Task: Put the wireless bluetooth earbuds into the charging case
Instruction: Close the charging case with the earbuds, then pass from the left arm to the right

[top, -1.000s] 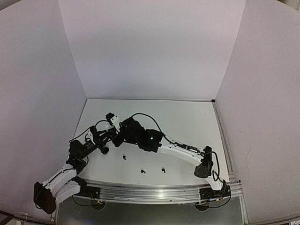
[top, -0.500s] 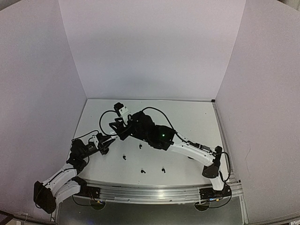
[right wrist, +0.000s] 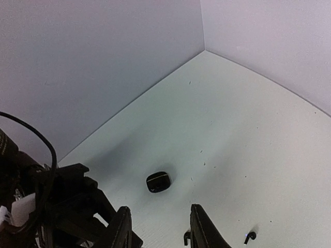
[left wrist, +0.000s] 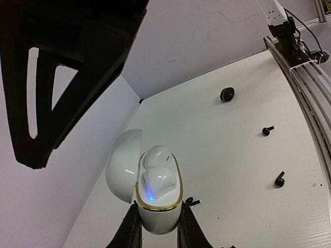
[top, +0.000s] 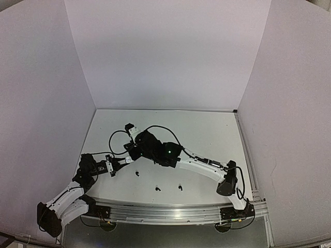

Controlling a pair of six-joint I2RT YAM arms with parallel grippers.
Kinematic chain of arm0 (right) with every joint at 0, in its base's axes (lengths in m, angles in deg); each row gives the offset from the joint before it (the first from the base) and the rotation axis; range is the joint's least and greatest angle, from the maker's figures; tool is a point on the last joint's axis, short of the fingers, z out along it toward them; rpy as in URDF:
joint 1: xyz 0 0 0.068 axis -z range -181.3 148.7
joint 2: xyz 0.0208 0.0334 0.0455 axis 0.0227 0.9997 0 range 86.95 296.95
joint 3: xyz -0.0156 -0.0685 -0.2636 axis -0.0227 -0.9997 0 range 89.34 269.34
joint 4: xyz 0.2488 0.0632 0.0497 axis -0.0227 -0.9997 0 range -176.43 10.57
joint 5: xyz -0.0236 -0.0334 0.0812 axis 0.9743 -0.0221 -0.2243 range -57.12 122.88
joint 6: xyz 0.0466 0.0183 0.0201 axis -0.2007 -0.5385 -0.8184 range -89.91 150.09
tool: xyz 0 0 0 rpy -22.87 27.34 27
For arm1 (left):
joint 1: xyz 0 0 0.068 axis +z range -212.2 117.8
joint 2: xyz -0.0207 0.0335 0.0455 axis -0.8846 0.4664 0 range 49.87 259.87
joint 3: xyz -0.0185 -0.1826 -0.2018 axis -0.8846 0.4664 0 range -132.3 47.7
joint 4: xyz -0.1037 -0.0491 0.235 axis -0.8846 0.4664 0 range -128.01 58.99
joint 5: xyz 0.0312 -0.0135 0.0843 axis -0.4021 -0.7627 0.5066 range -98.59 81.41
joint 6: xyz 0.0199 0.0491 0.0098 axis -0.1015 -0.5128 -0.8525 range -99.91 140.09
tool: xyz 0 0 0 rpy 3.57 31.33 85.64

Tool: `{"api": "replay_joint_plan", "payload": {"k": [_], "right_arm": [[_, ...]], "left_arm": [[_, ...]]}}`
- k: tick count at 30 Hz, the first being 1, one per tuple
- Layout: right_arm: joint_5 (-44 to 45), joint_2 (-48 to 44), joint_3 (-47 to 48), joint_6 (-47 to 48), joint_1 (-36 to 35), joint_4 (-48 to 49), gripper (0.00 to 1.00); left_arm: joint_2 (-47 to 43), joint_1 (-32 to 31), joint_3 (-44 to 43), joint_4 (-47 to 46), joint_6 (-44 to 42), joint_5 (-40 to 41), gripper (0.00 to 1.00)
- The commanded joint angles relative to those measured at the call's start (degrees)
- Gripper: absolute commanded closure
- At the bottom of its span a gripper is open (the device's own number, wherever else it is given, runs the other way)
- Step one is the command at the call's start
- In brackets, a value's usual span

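The left hand (left wrist: 159,230) is pinching the lower body of a glossy white, egg-shaped plastic charging case (left wrist: 158,209) with a gold rim. The case's domed lid (left wrist: 123,165) is swung open to one side. Two small white plastic earbuds (left wrist: 158,173) sit side by side in the wells, and a blue light glows at the nearer one. Just beyond, the right hand (right wrist: 160,211) hovers over the white surface (right wrist: 248,155) with its fingers spread and nothing between them. Four tiny black stemmed plastic earbuds (top: 158,189) lie loose on the surface near the arms, apart from one another. Farther out, a black pebble-shaped plastic case (right wrist: 158,182) rests alone; whether it is open cannot be told. Plain pale walls (top: 165,51) close the scene behind. The white pair looks fully seated, so this case seems done apart from shutting its lid. The next move probably calls either for the right hand to press the lid down while the left steadies the case, or for it to lower onto a black bud. A bud is a very small target and needs a fine, well-centred pinch.
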Motion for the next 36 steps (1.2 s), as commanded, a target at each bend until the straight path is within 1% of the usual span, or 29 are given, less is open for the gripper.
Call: {"api": "replay_joint_plan", "payload": {"k": [1,6,10,13,15,17,19,21,23,25,28,30,32,34,36], "right_arm": [[-6.0,-1.3,-1.8,-2.6,-0.2,-3.2,0.67],[-6.3,-5.2,-6.7,-3.5,-0.8,-3.8,0.67],[-5.5,-8.5,-9.4,-4.0,-1.0,-4.2,0.65],[-2.7,-11.4,-9.7,-2.7,-0.8,-4.2,0.56],[-2.5,-13.3,-9.7,-1.8,0.3,-4.2,0.49],[-5.2,-15.1,-10.3,-1.7,2.1,-4.1,0.43],[-11.6,-17.0,-11.9,-1.9,4.2,-4.1,0.38],[-17.5,-18.6,-14.6,-1.6,6.3,-3.9,0.27],[-23.7,-19.8,-16.4,-1.5,8.2,-3.3,0.20],[-28.6,-20.5,-17.3,-0.6,9.2,-2.8,0.17],[-34.1,-20.7,-17.1,1.9,9.2,-2.1,0.18],[-37.1,-20.9,-17.5,2.8,9.3,-1.3,0.24],[-39.1,-20.6,-18.1,3.2,9.3,-0.4,0.27],[-41.8,-20.1,-17.8,3.3,9.3,0.1,0.33],[-42.4,-20.0,-18.2,3.2,9.3,0.9,0.34]], "left_arm": [[0.7,-0.1,-3.9,0.6,-2.0,-0.3,1.00],[2.2,-0.1,-4.8,-0.3,3.7,2.9,1.00],[2.7,-0.1,-5.9,0.3,9.0,3.1,1.00],[3.4,-0.1,-7.5,2.7,15.5,0.9,1.00],[4.2,-0.1,-8.3,3.4,21.2,-1.7,1.00],[5.3,-0.1,-9.1,3.3,27.3,-5.1,1.00],[6.7,-0.1,-10.0,1.7,34.0,-8.7,1.00],[8.2,0.0,-10.2,-3.9,43.6,-11.6,1.00],[9.7,0.0,-10.4,-10.9,52.5,-14.0,1.00],[11.3,0.0,-10.9,-16.5,59.2,-15.1,1.00],[12.5,0.0,-12.8,-20.2,63.6,-14.3,1.00],[13.4,0.0,-13.7,-24.5,67.7,-15.5,1.00],[14.3,0.0,-14.1,-29.1,71.2,-15.8,1.00],[14.8,0.0,-14.8,-30.0,72.6,-15.7,1.00],[15.1,0.0,-15.2,-30.6,73.1,-16.1,1.00]]}}
